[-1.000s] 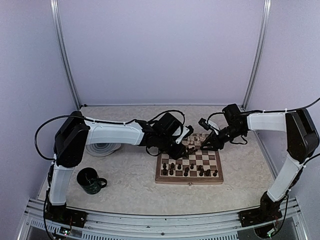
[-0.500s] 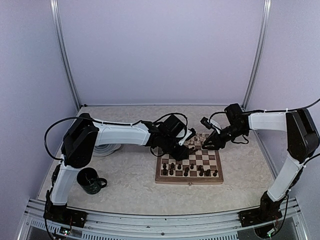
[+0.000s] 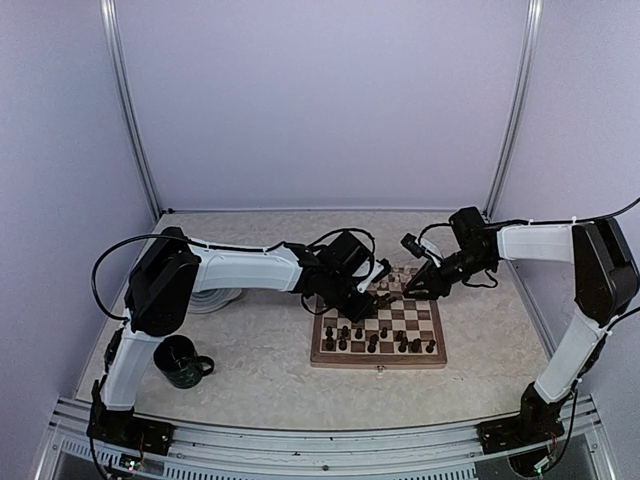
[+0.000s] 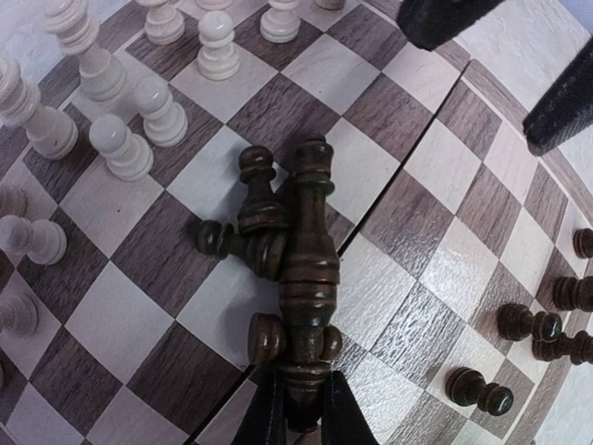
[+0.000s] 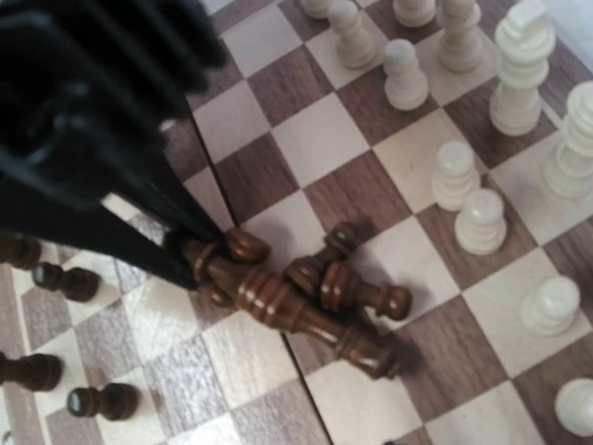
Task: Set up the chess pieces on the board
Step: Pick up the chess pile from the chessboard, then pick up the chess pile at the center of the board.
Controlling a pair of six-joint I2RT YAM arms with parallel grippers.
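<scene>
**Speckled desk (image 3: 260, 370), wooden checkered board (image 3: 378, 363): grip made**

left gripper (image 4: 303, 417) closed on the head end of the tall dark piece (image 4: 309, 260). It's turned wood, probably a queen, lying flat across fallen dark pawns (image 4: 262, 199). cream pieces (image 4: 120, 148) upright just beyond. right gripper (image 3: 412, 287) open, close by. Left jaws stood wider a moment ago.

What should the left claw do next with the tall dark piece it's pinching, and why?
Probably lift straight up: the left gripper is shut on the head end of the tall dark-brown turned chess piece, which lies among small dark pawns on the checked wooden board; dragging might scatter them.
</scene>
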